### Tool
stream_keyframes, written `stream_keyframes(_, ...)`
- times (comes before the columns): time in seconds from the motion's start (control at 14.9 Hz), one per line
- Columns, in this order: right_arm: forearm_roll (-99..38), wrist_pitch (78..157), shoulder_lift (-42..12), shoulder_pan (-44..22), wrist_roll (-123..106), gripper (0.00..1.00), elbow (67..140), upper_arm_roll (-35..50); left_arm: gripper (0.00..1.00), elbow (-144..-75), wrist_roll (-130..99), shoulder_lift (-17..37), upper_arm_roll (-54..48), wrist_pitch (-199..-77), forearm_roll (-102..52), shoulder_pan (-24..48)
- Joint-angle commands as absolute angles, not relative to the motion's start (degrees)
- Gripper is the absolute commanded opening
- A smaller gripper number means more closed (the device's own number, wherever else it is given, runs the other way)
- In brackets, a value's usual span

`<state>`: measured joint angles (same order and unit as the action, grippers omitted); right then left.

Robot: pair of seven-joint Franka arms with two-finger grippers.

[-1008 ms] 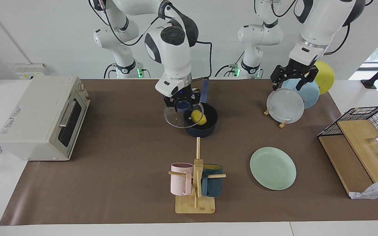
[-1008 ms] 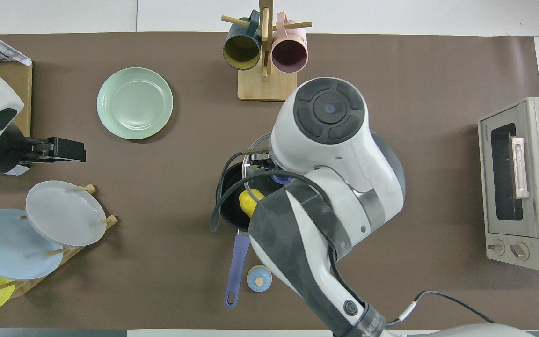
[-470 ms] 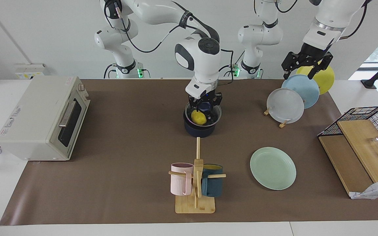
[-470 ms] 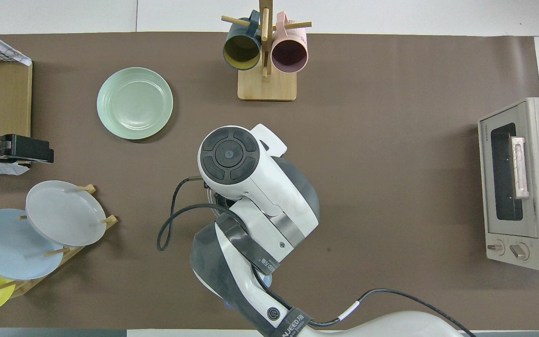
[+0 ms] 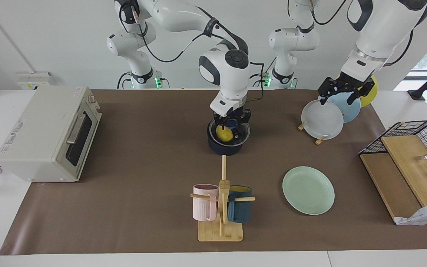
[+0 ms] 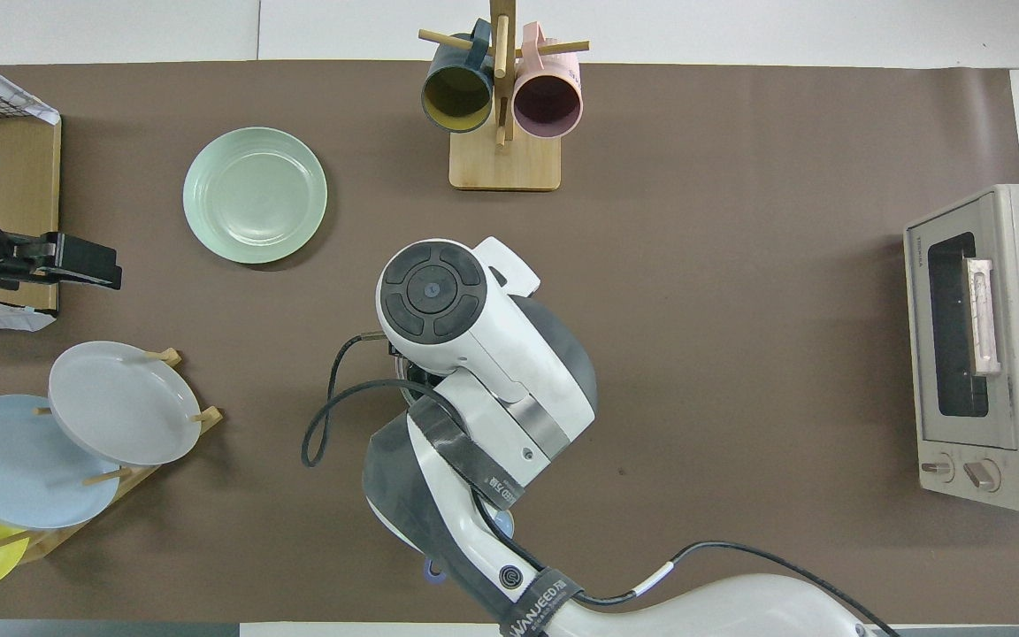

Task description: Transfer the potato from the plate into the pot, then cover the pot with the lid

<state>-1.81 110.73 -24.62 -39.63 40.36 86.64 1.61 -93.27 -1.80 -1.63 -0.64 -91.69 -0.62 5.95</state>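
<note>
The dark navy pot [image 5: 225, 147] stands mid-table, toward the robots. The yellow potato [image 5: 224, 134] lies inside it and shows through the clear glass lid [image 5: 244, 136], which sits on the pot's rim. My right gripper [image 5: 231, 121] is straight over the pot, shut on the lid's blue knob. In the overhead view my right arm hides the pot, the lid and the potato. The mint-green plate [image 5: 308, 190] [image 6: 255, 195] lies bare, farther from the robots, toward the left arm's end. My left gripper [image 5: 346, 91] [image 6: 85, 265] hangs open and empty by the plate rack.
A rack of grey, light blue and yellow plates [image 5: 323, 118] stands at the left arm's end, with a wire basket and wooden boards [image 5: 402, 148] beside it. A mug tree [image 5: 221, 207] stands farther from the robots than the pot. A toaster oven [image 5: 46, 133] is at the right arm's end.
My right gripper carried the lid from beside the pot to over it and set it down on the rim. My left gripper rose, then came down again by the plate rack.
</note>
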Motion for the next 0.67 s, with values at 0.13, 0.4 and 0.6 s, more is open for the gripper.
stream_keyframes(0.13, -0.79, 111.62, -23.56, -39.81, 41.75, 0.00, 89.12, 1.58, 1.00, -92.81, -2.10, -2.99, -1.76, -90.27, -0.44, 5.19)
stream_keyframes(0.4, -1.05, 111.71, -23.47, -39.73, 41.75, 0.00, 89.38, 1.58, 1.00, -92.99, -3.78, -3.16, -2.37, -90.09, -0.44, 5.45)
stream_keyframes(0.6, -1.23, 111.97, -23.29, -39.64, 41.75, 0.00, 90.00, 1.58, 1.00, -93.08, -3.78, -3.16, -2.46, -89.91, -0.44, 5.54)
